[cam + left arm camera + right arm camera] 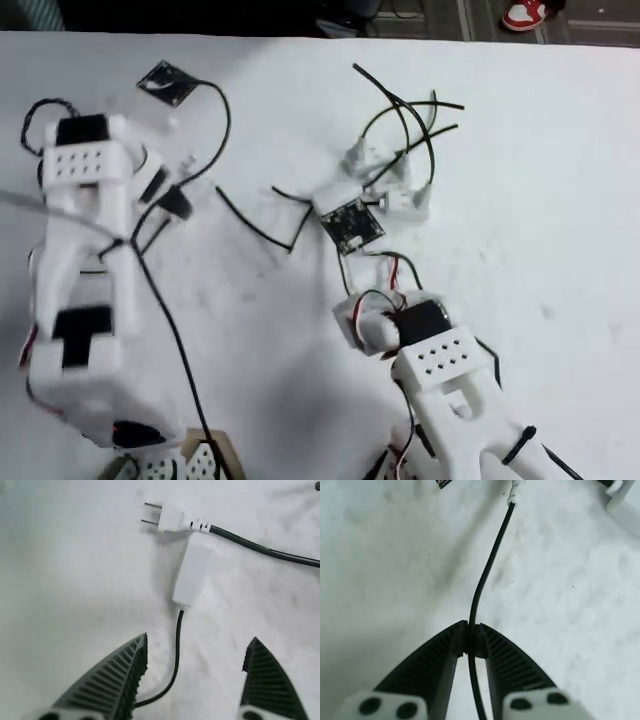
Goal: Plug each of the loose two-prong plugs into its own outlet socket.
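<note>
A white two-prong plug (167, 520) lies flat on the white table, its black cable (260, 550) running off to one side. Beside it lies a white oblong block (192, 575) whose own thin cable (176, 655) passes between the fingers of my left gripper (197, 642), which stands open just above the table. My right gripper (471, 630) is shut on a thin black cable (487, 570) that leads to a white plug end (512, 495). In the high view this cable (341, 268) runs toward the black square camera board (352, 225) on my right arm.
A second black square camera board (167, 82), on my left arm, shows at the back left. White plug bodies (385, 185) with several black cables (410, 125) cluster behind the middle board. A loose cable (250, 225) crosses the table's middle. Open table lies to the right (560, 200).
</note>
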`<state>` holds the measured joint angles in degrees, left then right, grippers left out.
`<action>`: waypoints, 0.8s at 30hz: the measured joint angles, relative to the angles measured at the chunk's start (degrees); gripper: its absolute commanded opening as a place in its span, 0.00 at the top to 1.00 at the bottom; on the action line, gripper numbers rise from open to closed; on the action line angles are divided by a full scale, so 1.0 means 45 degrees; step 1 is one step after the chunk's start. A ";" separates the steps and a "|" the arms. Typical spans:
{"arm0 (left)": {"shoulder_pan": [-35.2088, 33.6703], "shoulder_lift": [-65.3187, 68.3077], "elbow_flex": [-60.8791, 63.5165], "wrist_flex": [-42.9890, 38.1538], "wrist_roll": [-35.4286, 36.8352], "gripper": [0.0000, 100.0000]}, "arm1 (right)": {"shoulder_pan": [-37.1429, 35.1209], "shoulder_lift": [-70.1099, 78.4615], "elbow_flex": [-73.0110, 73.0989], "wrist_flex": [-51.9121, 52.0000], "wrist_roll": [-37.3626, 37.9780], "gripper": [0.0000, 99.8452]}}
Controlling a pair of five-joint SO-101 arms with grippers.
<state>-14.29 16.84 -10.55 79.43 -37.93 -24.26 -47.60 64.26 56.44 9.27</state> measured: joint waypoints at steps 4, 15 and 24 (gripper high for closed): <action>0.0000 0.2579 -0.2364 0.0000 -0.0137 0.69 | 0.0000 0.0000 0.0000 0.0000 0.0000 0.98; 0.0977 0.6974 -0.6134 0.1133 -0.0137 0.86 | 0.0234 0.0000 0.0000 -0.0059 0.0000 0.98; 0.1250 0.7111 -0.9045 0.4689 -0.0137 0.98 | 0.0703 0.0000 0.0039 -0.0215 0.0000 0.98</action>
<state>-8.66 48.84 -51.25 100.53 -38.55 -21.10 -47.60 64.44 55.47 9.27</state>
